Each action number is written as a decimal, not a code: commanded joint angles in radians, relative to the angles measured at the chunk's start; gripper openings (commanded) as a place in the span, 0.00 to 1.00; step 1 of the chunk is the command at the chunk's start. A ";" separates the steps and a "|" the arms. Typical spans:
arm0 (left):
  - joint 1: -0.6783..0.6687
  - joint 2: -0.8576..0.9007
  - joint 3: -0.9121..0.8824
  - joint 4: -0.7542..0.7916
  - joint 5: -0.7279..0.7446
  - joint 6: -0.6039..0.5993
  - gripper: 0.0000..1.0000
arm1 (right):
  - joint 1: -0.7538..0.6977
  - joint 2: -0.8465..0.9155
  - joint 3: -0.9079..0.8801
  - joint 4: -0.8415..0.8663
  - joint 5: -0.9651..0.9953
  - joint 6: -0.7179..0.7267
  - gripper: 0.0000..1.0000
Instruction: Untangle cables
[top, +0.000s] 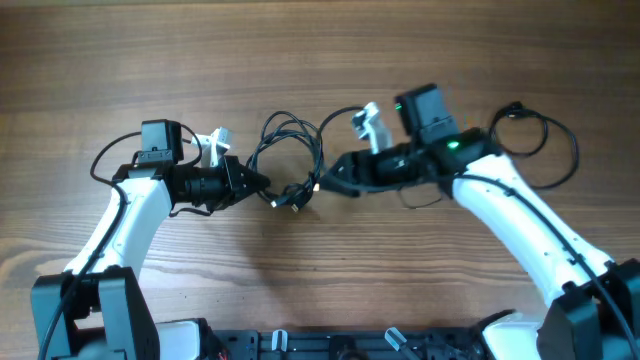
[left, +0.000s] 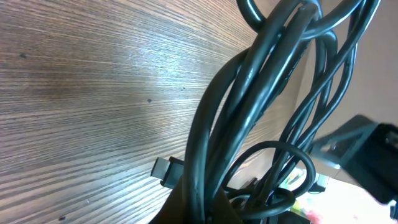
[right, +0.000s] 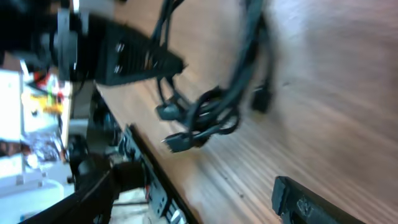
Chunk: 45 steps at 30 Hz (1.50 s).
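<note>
The cables (top: 290, 150) are a tangle of thin black cords in loose loops at the table's middle, with plug ends (top: 286, 200) at the lower side. My left gripper (top: 258, 184) points right and is shut on the bundle's left side. In the left wrist view the cords (left: 249, 106) rise out of the jaws (left: 199, 208), with a plug (left: 165, 169) beside them. My right gripper (top: 328, 180) points left, just right of the tangle, open and empty. In the right wrist view the cables (right: 208, 115) lie ahead of its wide-spread fingers (right: 199, 199), and the left gripper (right: 137, 59) shows beyond them.
The wooden table (top: 320, 60) fills the overhead view. Thicker black arm wires (top: 548, 140) (top: 108, 155) loop by the right arm and the left arm. The black arm bases (top: 300, 345) line the front edge.
</note>
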 joint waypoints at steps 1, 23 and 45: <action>-0.005 0.006 -0.005 0.003 0.047 0.003 0.04 | 0.085 0.012 -0.009 0.024 0.071 0.002 0.78; -0.005 0.006 -0.005 -0.042 -0.009 0.012 0.04 | 0.196 -0.053 0.057 0.000 0.247 0.052 0.52; -0.005 0.006 -0.005 -0.072 0.126 0.138 0.04 | 0.307 0.063 0.058 0.074 0.677 0.403 0.16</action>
